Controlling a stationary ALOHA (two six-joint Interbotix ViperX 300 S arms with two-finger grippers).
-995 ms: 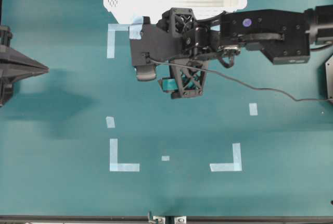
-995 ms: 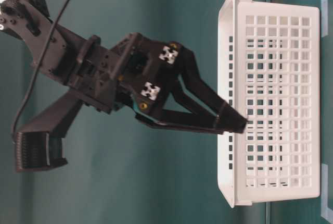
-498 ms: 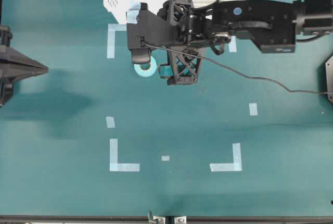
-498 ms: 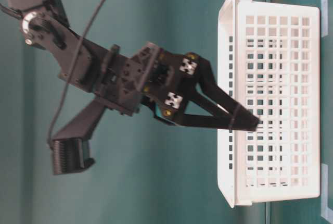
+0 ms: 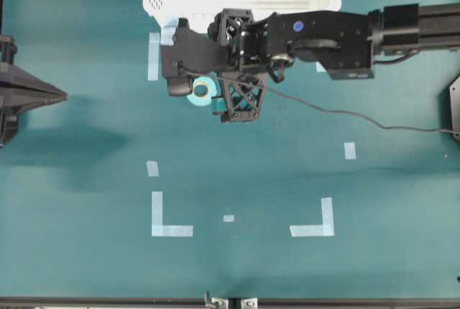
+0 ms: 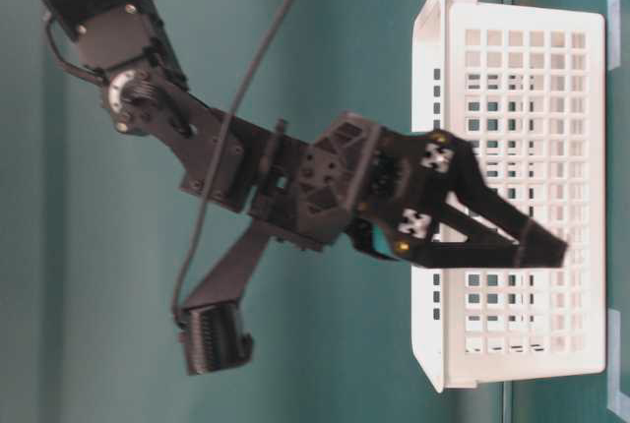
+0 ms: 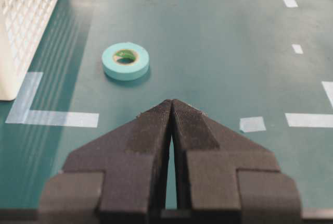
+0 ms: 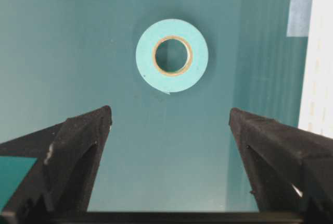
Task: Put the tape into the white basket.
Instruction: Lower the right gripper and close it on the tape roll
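The tabletop (image 5: 86, 251) looks like a smooth matt teal sheet with a faint sheen where light falls; the tape (image 8: 172, 55) is a matt pale-teal roll, smooth on its flat face, with a tan core that reads as cardboard; the white basket (image 6: 512, 197) is glossy moulded plastic — perforated walls, ribbed floor; the right gripper's (image 8: 169, 130) fingers (image 8: 78, 140) are matt black plastic, slightly grainy and scuffed; the left gripper's (image 7: 171, 120) fingers (image 7: 148, 135) show finely ridged, layered black plastic — dull, not shiny.
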